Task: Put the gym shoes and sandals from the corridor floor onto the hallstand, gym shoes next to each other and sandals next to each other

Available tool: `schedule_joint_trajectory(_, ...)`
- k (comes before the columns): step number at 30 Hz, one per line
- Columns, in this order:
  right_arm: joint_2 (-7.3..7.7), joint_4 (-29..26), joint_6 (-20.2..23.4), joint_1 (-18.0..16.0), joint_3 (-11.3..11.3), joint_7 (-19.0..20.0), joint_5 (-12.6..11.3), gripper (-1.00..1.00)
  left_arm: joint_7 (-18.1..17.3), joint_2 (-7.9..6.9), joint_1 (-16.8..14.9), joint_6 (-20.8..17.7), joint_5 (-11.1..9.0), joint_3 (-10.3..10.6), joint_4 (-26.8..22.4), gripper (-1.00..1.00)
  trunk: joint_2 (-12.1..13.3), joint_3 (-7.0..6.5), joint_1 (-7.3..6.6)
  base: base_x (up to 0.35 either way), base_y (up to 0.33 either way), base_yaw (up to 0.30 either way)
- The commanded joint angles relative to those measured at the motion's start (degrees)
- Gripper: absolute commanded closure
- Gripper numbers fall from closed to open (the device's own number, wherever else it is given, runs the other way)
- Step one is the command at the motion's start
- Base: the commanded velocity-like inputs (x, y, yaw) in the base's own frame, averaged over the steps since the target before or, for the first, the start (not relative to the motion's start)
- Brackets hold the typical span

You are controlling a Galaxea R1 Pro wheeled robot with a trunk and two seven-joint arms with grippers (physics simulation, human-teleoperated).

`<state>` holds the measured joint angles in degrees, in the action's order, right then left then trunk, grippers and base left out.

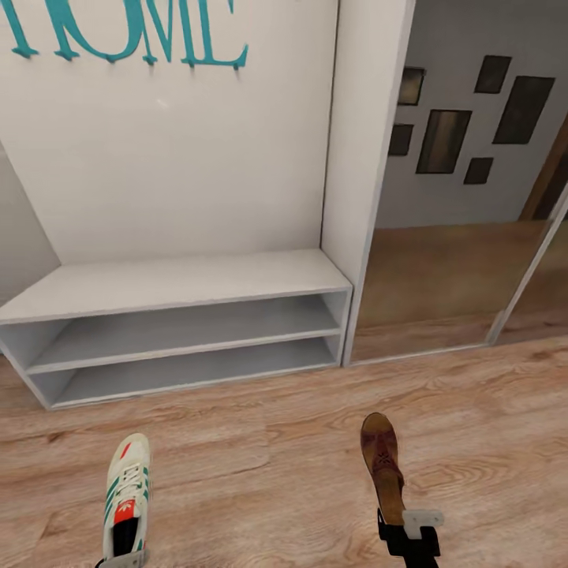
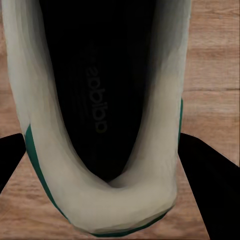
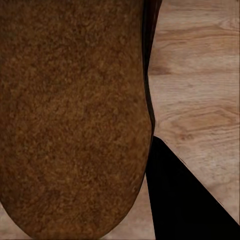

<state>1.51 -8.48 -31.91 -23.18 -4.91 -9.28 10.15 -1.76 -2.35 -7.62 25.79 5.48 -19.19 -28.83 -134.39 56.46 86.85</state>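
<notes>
Ahead, item one: the hallstand (image 1: 181, 280), a wide white-grey unit against the wall, with a bench top and two low open shelf rows, all bare as I see them from the head camera. Teal lettering (image 1: 126, 31) sits on the wall panel above it; a mirrored panel (image 1: 450, 260) stands just beside its right end.

Item two: the corridor floor (image 1: 260, 473), light brown wood-grain planks, running in front of the unit.

Item three: one gym shoe (image 1: 126, 497), white with teal stripes and a red-orange tongue patch, toe pointing toward the rack. My left gripper (image 2: 107, 155) has a dark finger on each side of the heel collar, clamped on it.

Item four: one sandal (image 1: 383, 461), dark brown, slim, toe toward the rack, well apart from the sneaker. My right gripper (image 1: 410, 536) is at its heel end; one dark finger (image 3: 185, 200) lies against the sole's edge, and I cannot tell whether the grip is closed.
</notes>
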Motion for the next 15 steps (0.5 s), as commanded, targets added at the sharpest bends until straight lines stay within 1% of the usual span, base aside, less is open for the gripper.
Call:
schedule_joint_trajectory(1, -0.01, 0.0, -0.2, 0.0, -0.4, 0.0, 0.5, 1.00, -0.2, 0.04, -0.1, 0.2, 0.5, -0.4, 0.1, 1.00, 0.0, 0.01, -0.01, 0.000, 0.184, 0.265)
schedule_joint_trajectory(9, -0.01, 0.1, -0.2, 0.0, -0.4, 0.0, 0.5, 1.00, -0.2, -0.02, -0.1, 0.3, 0.6, -0.4, 0.1, 1.00, 0.0, -0.26, -0.01, 0.000, 0.249, 0.265)
schedule_joint_trajectory(11, -0.01, 0.1, -0.2, 0.0, -0.4, 0.0, 0.5, 1.00, -0.2, -0.02, -0.1, 0.3, 0.6, -0.4, 0.1, 1.00, 0.0, -0.33, -0.01, 0.000, 0.139, 0.265)
schedule_joint_trajectory(15, -0.01, 0.1, -0.2, 0.0, -0.4, 0.0, 0.5, 1.00, -0.2, -0.02, 0.0, 0.3, 0.7, -0.6, 0.1, 1.00, 0.0, -0.47, -0.01, 0.000, 0.029, 0.265)
